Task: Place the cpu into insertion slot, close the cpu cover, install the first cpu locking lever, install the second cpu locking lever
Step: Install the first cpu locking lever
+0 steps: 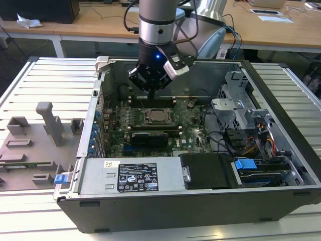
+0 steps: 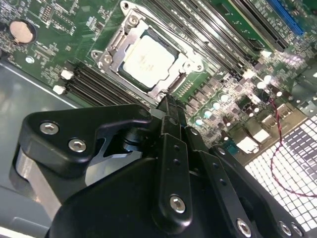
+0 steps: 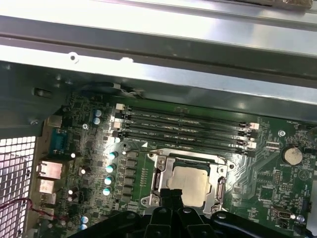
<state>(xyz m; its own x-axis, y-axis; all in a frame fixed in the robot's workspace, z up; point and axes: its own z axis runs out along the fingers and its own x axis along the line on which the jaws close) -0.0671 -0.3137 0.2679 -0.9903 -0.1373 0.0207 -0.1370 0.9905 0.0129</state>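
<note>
The cpu (image 2: 147, 58) lies in the slot (image 2: 97, 56) at mid-board inside the case (image 1: 200, 203), with the cover (image 2: 111, 47) down flat around it and the memory slots (image 3: 183, 130) just beside. The gripper (image 2: 167, 101) hangs just above the slot's edge, fingers pressed together and holding nothing. A printed label (image 1: 137, 176) sits on the grey box at the case's front edge, its writing too small to read.
</note>
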